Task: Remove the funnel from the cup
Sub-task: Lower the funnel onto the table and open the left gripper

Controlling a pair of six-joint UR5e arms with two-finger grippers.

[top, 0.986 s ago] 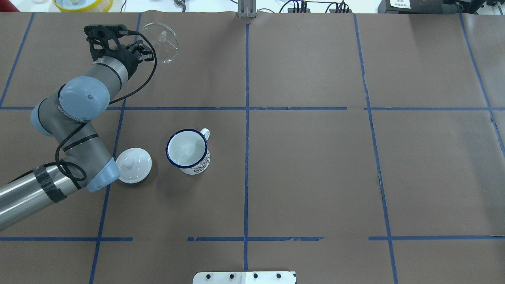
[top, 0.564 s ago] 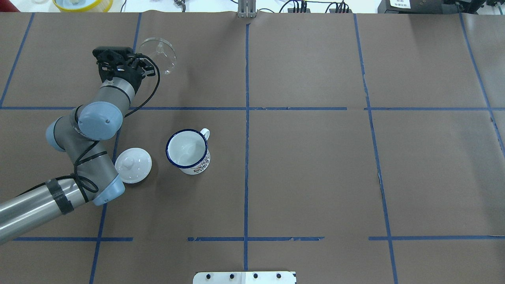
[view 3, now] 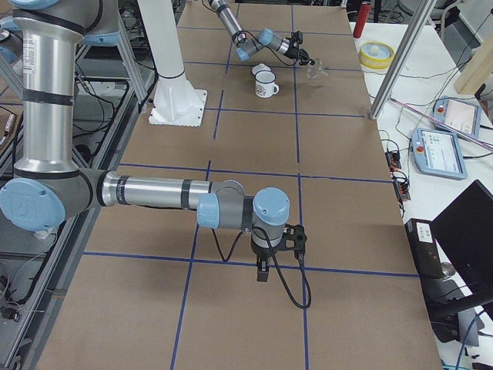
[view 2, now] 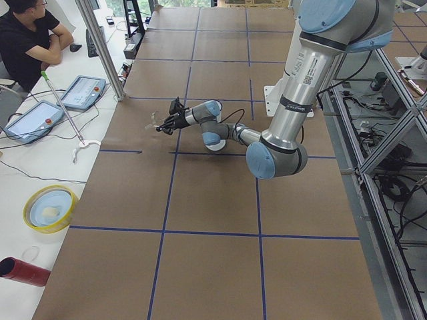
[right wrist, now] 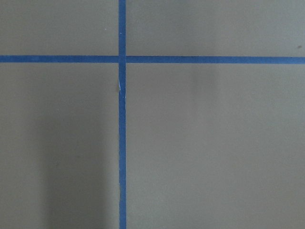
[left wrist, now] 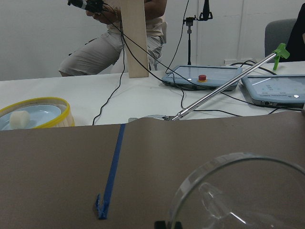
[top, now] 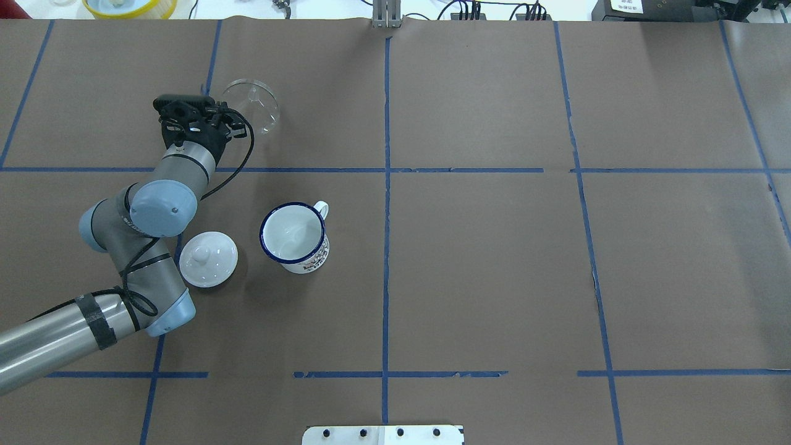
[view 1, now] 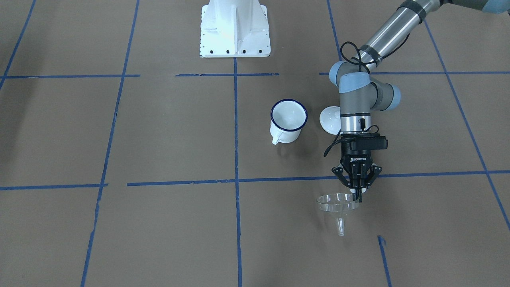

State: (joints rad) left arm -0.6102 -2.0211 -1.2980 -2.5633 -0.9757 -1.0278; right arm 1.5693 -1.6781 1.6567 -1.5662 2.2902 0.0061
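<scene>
- While the left pincer [view 1: 359, 195] is closed on the funnel [view 1: 338, 207], its fingertips meet on the near side of the clear rim.
- Funnel: out of the cup [view 1: 289, 118], wide mouth beside the fingertips, spout pointing away from the robot's base. Cannot tell whether the spout touches the desk [view 1: 159, 139].
- Left wrist view: funnel mouth [left wrist: 248, 200] fills the lower right, just ahead of the pincer, with blue tape on the brown paper to one side.
- Cup: upright on the desk, well behind the left pincer toward the robot's base, nothing inside, handle turned away from the robot.
- White domed lid [view 1: 329, 118]: just beside the cup, under the left forearm, knob up.
- Right pincer [view 3: 263, 272]: far from cup and funnel, pointing down over a tape crossing. It is seen only from the side, but it is open.
</scene>
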